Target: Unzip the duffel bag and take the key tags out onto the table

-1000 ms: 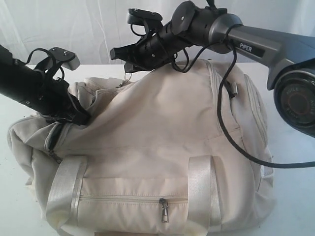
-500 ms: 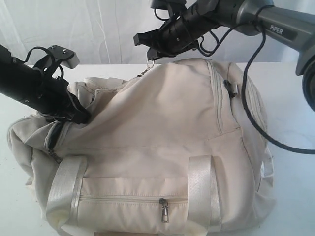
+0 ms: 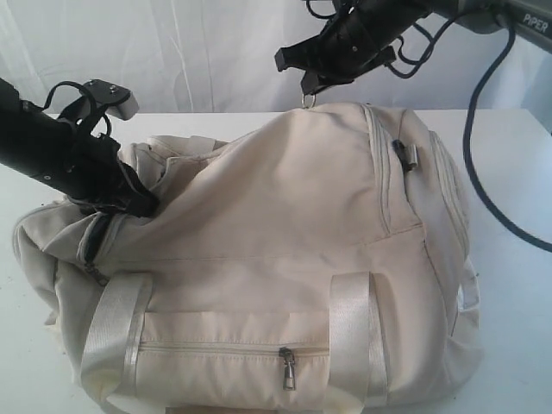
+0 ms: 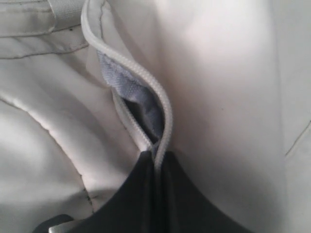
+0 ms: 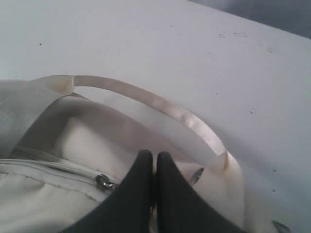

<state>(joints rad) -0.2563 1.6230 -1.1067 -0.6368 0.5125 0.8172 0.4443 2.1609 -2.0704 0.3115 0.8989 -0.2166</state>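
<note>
The cream duffel bag (image 3: 285,224) fills the middle of the white table (image 3: 509,172). My left gripper (image 3: 145,205) is at the bag's left end, shut on the edge of a zip (image 4: 156,154); the zip (image 4: 146,80) gapes beyond the jaws and shows grey lining (image 4: 146,104). My right gripper (image 3: 304,84) hangs above the bag's top at the back, shut on a small metal zip pull (image 3: 308,101) that dangles under it. In the right wrist view the gripper (image 5: 155,156) is over the bag's cloth, with a webbing strap (image 5: 146,99) beyond it. The key tags are hidden.
A front pocket zip with a dark pull (image 3: 287,366) runs between two shiny straps (image 3: 349,336). Another dark pull (image 3: 405,153) sits on the bag's right side. A metal slider (image 5: 103,182) lies beside the right fingers. A black cable (image 3: 483,172) hangs from the right arm.
My right gripper has moved to the right and up along the bag's top, carrying the zip pull with it. The left gripper has held still on the zip edge.
</note>
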